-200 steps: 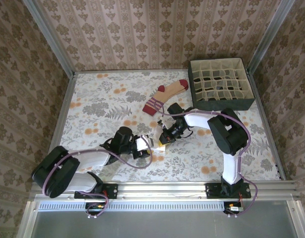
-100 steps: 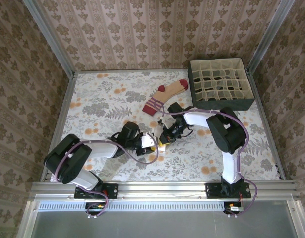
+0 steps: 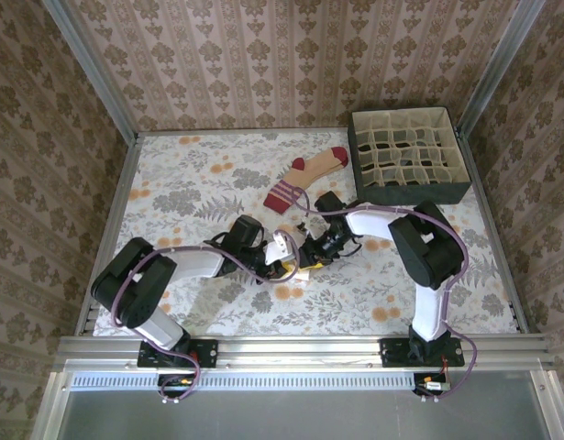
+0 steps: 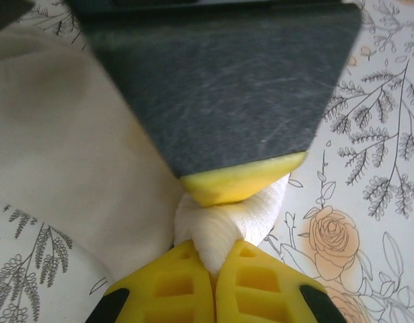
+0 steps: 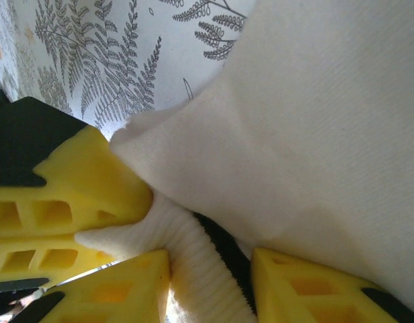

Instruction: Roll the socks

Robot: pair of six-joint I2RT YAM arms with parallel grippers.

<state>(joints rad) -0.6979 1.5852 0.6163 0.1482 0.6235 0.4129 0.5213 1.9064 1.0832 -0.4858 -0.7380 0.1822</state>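
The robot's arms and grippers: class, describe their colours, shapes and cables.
Both the left arm and the right arm have white links, bulky black joints and a looping purple cable. The left gripper and right gripper have yellow tips with moulded rectangular pockets and black patches.

The cream-white sock spreads as smooth, folded cloth across the right side. Its ribbed cuff, edged by a dark gap, lies inside the right gripper, whose two yellow fingertips stand apart with the cuff filling the gap between them. From the left, the left gripper has its yellow fingers pressed together on a small nub of the same white fabric, right against the cuff, and on the far side of them the tablecloth shows grey fern prints.
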